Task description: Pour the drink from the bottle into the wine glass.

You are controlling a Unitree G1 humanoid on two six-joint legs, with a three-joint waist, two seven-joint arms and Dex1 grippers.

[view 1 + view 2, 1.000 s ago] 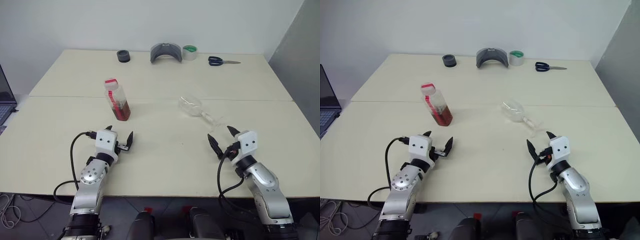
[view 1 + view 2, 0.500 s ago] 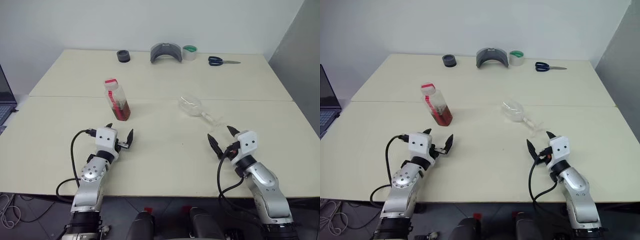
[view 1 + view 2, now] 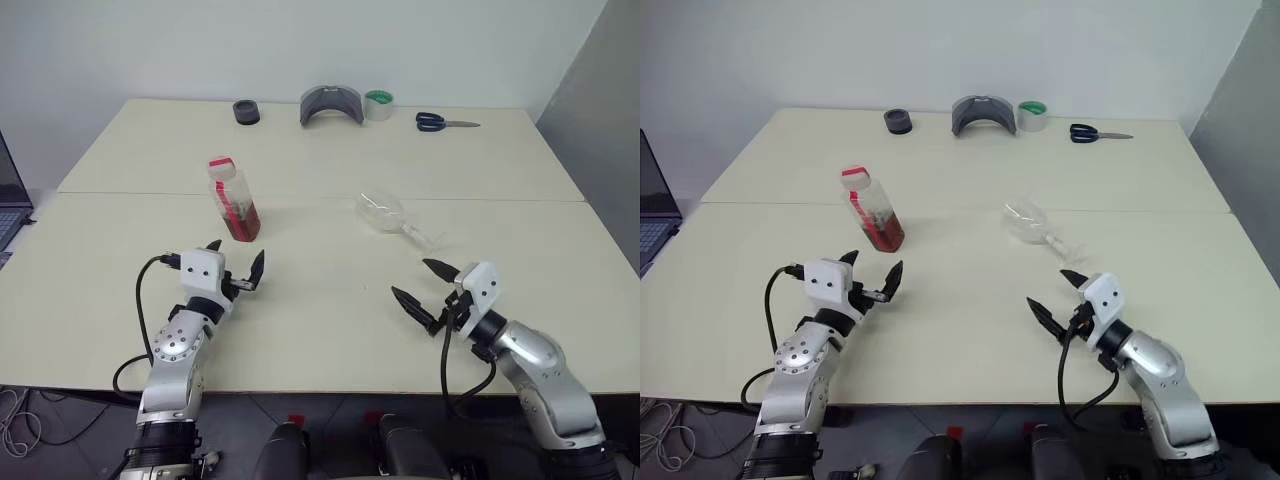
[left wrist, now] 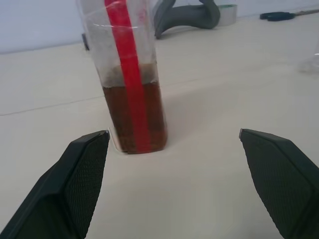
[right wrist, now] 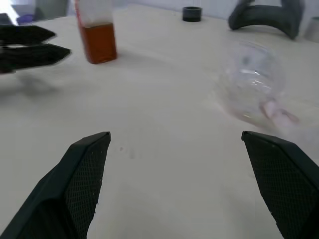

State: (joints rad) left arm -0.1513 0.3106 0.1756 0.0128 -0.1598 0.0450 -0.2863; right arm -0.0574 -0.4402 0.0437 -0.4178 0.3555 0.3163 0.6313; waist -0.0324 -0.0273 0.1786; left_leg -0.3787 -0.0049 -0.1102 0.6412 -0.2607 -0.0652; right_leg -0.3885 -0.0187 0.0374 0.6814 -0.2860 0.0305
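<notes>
— Where's the bottle [image 3: 233,199]?

— Upright, just ahead of your left gripper [image 3: 236,268], whose fingers are spread and empty. Squeeze its lower body gently; thin plastic flexes.

— The wine glass [image 3: 391,216]?

— On its side beyond your right gripper [image 3: 424,289], also spread. Fragile; take the stem.

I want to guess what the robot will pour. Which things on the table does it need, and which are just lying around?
Needed: bottle with the drink; wine glass, lying on its side.

Lying around: scissors, tape roll, grey curved piece, small black ring.
</notes>
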